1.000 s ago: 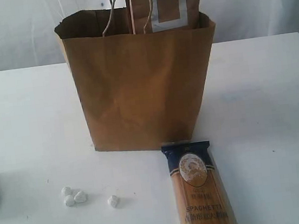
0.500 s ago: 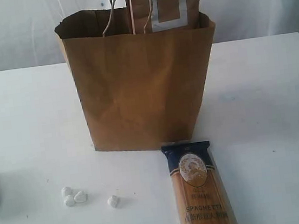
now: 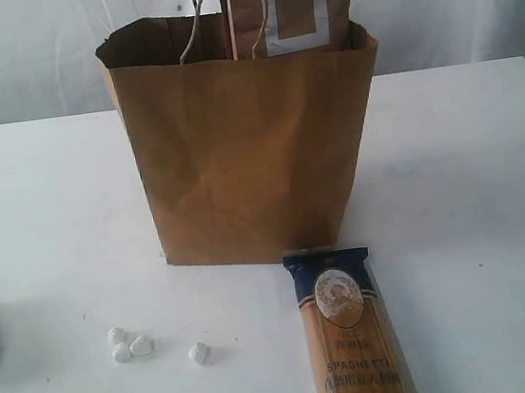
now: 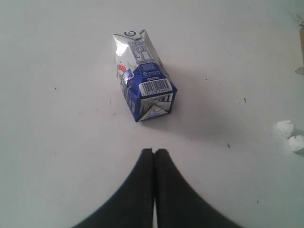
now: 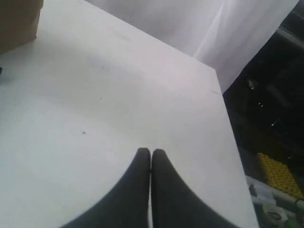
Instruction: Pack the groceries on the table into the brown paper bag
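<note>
White counter under a pale draped backdrop. Largest on it: brown paper bag, upright, mouth open, twisted handles up.

Lying flat just in front of the bag, toward its right corner: spaghetti packet, top end at the bag's base, contact not clear. Not yet packed.

Standing inside the bag at its back right, top poking above the rim: brown pouch with grey square label. Already packed.

Well off to the bag's front left, on its side: small blue-white carton, only a sliver at the exterior view's edge.

Between carton and the bag's front: small white lumps, kind unclear.

Left fingers pressed fully together, holding nothing, poised just short of the carton. Right fingers likewise tight together and empty, over the counter off to the bag's right.

No jar, bottle or can in sight outside the bag.

Against a second back: no shift anywhere, bag, packet and lumps in the same spots. Judged a pause between picks, with carton and spaghetti outstanding. Would need fingers spread before either grasp.
</note>
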